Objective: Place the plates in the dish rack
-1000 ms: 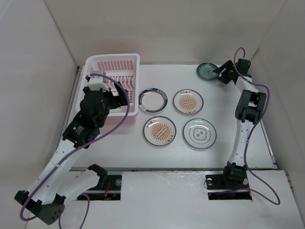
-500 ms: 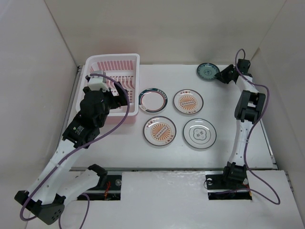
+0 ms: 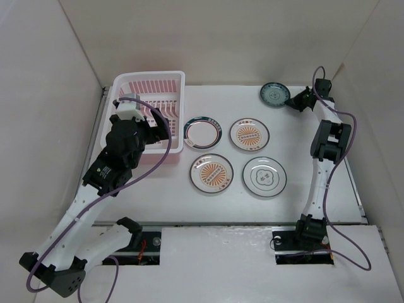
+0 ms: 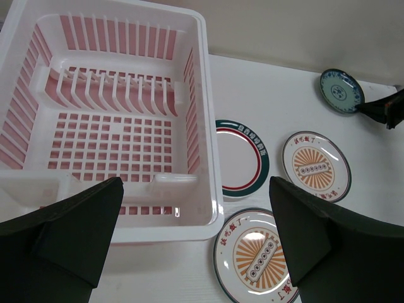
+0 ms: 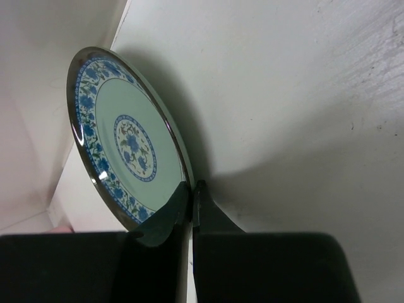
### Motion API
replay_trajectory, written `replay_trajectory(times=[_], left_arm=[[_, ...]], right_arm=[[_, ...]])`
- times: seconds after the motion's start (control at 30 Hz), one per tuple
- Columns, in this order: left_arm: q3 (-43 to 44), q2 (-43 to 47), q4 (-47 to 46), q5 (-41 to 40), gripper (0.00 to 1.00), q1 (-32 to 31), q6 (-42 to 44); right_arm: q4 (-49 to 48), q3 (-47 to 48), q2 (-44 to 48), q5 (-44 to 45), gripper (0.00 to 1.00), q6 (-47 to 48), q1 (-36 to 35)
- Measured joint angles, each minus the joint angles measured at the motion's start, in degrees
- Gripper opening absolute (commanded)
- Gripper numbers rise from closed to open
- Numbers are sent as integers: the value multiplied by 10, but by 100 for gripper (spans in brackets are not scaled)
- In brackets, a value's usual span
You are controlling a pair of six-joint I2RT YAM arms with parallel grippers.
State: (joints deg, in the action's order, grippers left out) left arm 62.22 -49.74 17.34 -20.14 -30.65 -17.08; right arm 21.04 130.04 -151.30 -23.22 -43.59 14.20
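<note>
White walls close you in on the left, back and right, and the white table runs between them. The dish rack sits far left, at the back corner. Your left gripper hangs over its near end, fingers spread wide. Just right of the rack is the teal-rim plate, then the far sunburst plate. In the nearer row are the near sunburst plate and the grey-pattern plate. All four lie flat and apart. Far right, near the back wall, your right gripper pinches the rim of the dark green plate. I can't tell whether that plate is off the table.
</note>
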Motion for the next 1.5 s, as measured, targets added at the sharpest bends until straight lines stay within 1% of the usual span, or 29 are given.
replay_trajectory(times=[0.17,0.4,0.5,0.67,0.77,0.97,1.07,1.17,1.3,1.5], left_arm=[[0,0,0,0,100,0,0],[0,-12,1,10,100,0,1],[0,-20,1,27,100,0,2],[11,-40,2,62,100,0,2],[47,-78,4,90,100,0,-4],[104,-147,-34,154,100,0,-20],[122,-187,-78,187,100,0,-19],[137,-229,-109,217,100,0,-12],[155,-287,-137,262,100,3,3],[155,-330,-148,286,97,3,19]], right_arm=[[-17,-18,5,-6,0,-14,0],[-117,-161,74,-31,0,-53,1],[-166,-227,108,-40,0,-62,1],[-254,-303,178,-81,0,-59,1],[-297,-360,247,-104,0,-40,0],[-360,-399,351,-152,0,29,-16],[-370,-429,395,-168,0,78,-47],[-371,-472,442,-174,0,130,-97],[-367,-510,496,-180,0,169,-159],[-372,-515,541,-192,0,179,-181]])
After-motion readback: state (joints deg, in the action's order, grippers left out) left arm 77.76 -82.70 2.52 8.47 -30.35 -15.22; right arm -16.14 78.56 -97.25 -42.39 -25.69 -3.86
